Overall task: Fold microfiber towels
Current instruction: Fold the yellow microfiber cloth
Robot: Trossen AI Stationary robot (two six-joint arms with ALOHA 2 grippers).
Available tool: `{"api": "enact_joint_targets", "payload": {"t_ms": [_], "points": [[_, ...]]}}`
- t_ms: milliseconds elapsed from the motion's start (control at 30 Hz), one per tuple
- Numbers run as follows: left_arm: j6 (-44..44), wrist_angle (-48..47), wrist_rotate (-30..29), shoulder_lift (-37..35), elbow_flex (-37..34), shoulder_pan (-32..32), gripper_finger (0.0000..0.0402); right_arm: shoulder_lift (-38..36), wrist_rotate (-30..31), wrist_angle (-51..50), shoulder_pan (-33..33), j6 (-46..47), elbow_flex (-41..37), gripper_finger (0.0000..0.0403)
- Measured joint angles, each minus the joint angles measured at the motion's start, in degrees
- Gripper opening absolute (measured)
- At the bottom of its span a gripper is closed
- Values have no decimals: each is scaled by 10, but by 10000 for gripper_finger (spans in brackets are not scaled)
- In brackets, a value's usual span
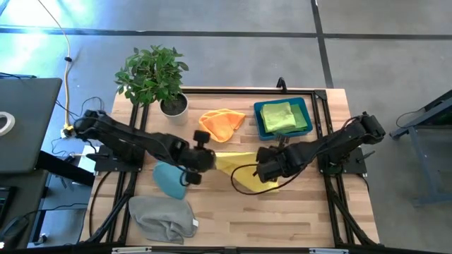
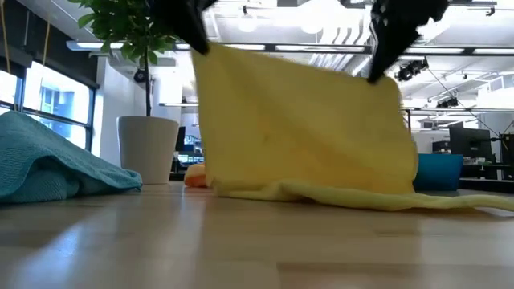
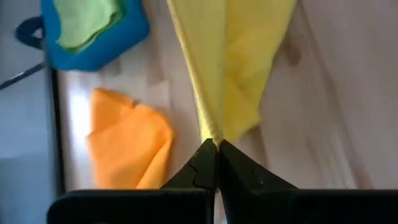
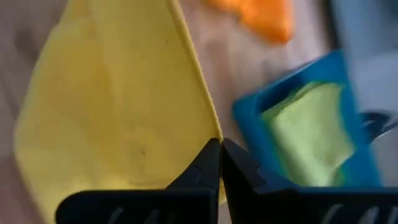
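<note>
I count six towels on the worktop (image 1: pixel 296 212): one yellow towel (image 1: pixel 240 169), one orange towel (image 1: pixel 222 123), one light blue towel (image 1: pixel 169 180), one grey towel (image 1: pixel 162 217), one lime green towel (image 1: pixel 277 116) and one darker green towel. I count one blue bin (image 1: pixel 305 125), which holds both green towels, and one potted plant (image 1: pixel 154 76) at the far left corner of the worktop. I count two arms, each with one tool. The left tool (image 1: pixel 206 159) is closed on one upper corner of the yellow towel; in the left wrist view its fingers (image 3: pixel 199 171) meet with the yellow fabric pinched between their tips. The right tool (image 1: pixel 263 169) is closed on the opposite upper corner of the same towel; in the right wrist view the fingers (image 4: pixel 239 168) meet at the towel's edge. In the low view, the yellow towel (image 2: pixel 301 128) hangs as a sheet between the two tools, raised above the worktop, with its lower edge lying on the wood. The orange towel lies crumpled beyond the yellow towel, just beside the bin. The light blue towel lies below the left arm, near the left tool. The grey towel lies crumpled at the near left edge, well apart from both tools.
</note>
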Motion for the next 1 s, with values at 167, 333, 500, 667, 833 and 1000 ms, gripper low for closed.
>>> {"api": "enact_joint_targets", "payload": {"t_ms": [167, 333, 500, 667, 833, 1000], "points": [[53, -54, -74, -35, 43, 0, 1, 0, 78, -13, -2, -49, 62, 0], [69, -78, -155, -53, 88, 1, 1, 0, 144, -24, -10, -101, 111, 0], [113, -102, -215, -59, 126, 5, 1, 0, 197, -39, -28, -169, 152, 0], [153, -112, -258, -58, 154, 15, 1, 0, 278, -37, -54, -245, 187, 0], [185, -111, -320, -58, 178, 27, 1, 0, 338, -30, -81, -330, 224, 0], [204, -110, -370, -58, 212, 41, 1, 0, 382, 25, -106, -444, 249, 0]]}}
